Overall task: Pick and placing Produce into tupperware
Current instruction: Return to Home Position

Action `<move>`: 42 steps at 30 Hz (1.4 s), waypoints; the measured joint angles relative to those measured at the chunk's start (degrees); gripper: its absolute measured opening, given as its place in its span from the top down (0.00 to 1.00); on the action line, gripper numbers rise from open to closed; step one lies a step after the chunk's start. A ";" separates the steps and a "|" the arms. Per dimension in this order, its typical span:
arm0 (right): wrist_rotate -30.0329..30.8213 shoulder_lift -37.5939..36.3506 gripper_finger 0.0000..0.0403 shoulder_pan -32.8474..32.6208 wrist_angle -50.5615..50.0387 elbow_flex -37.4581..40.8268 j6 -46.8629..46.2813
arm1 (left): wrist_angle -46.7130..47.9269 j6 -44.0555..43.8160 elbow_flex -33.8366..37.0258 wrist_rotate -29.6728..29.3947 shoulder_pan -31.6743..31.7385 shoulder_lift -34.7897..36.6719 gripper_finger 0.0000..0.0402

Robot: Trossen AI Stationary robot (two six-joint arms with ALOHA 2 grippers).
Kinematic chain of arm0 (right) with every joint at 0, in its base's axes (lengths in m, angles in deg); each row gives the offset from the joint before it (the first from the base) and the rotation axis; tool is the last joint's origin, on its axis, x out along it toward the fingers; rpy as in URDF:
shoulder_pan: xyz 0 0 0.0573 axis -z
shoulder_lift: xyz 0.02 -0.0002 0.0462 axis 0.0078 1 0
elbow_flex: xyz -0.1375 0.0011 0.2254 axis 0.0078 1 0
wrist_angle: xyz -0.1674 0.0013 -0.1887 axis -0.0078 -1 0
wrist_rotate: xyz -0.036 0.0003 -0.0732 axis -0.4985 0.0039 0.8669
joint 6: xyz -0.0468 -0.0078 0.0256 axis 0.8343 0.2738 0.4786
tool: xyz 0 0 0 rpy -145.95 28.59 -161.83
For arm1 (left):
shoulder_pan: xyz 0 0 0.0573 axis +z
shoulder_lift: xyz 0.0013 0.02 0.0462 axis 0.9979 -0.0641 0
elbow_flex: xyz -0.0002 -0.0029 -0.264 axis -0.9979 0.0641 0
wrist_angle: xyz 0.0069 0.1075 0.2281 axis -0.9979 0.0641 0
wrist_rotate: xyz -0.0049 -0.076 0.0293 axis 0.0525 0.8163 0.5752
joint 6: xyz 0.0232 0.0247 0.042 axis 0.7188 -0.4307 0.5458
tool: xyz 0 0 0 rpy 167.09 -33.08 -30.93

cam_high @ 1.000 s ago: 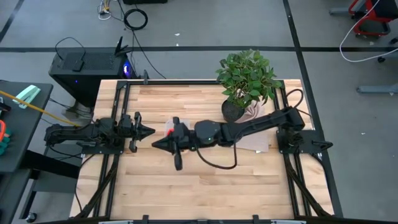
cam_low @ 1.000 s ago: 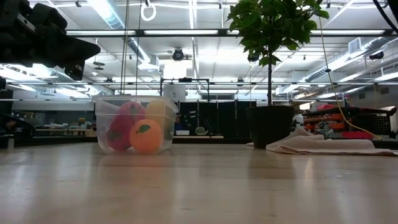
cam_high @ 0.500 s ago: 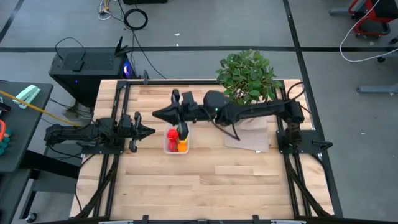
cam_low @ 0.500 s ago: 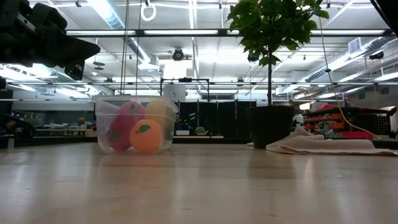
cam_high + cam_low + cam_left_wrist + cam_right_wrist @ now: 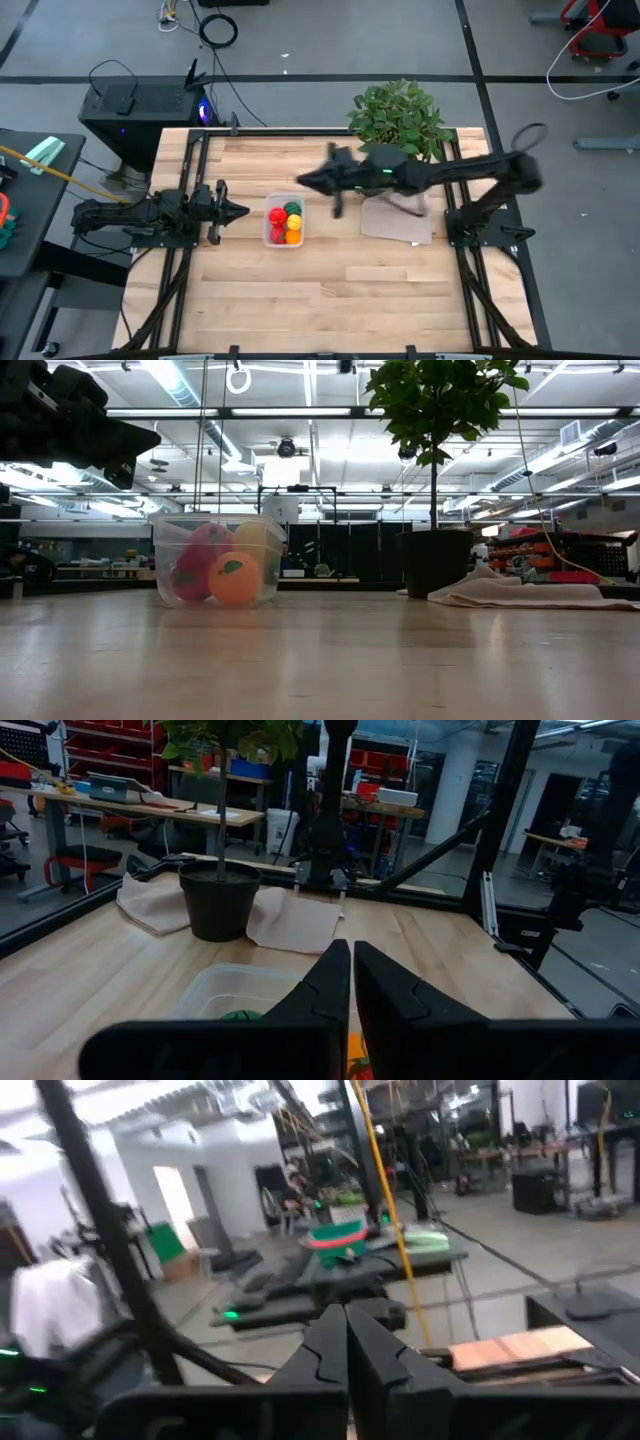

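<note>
Two arms share a wooden table (image 5: 330, 300), and the step in hand, as I judge it, is only to fold the right arm (image 5: 450, 175) home. It reaches long from its base at the right edge across the rear half of the table, passing close by the plant (image 5: 398, 118) and above the cloth (image 5: 400, 225). To do this well I would keep the wrist high and draw back along the arm's own line, clear of leaves and pot. The right gripper (image 5: 300, 181) points left, behind the tupperware (image 5: 266, 228) and apart from it; its fingers (image 5: 325, 1345) are pressed together, holding nothing. The left arm (image 5: 130, 215) lies folded at the left edge, and the left gripper (image 5: 243, 211) aims at the tupperware from near by, its fingers (image 5: 325, 985) a sliver apart and empty. The tupperware sits near mid-table with red, green and orange produce (image 5: 283, 215) inside.
</note>
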 joint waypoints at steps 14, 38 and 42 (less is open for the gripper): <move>8.28 -38.34 1.00 -8.56 -7.00 29.07 -3.12 | -0.04 -0.02 0.00 -0.02 0.00 0.01 0.91; 19.59 -68.24 1.00 -22.60 -21.49 47.15 -3.05 | -0.07 -0.02 0.00 -0.01 0.00 0.00 0.92; 20.36 -71.63 1.00 -22.58 -18.77 51.21 -3.13 | -0.07 -0.02 0.00 -0.01 0.00 0.00 0.93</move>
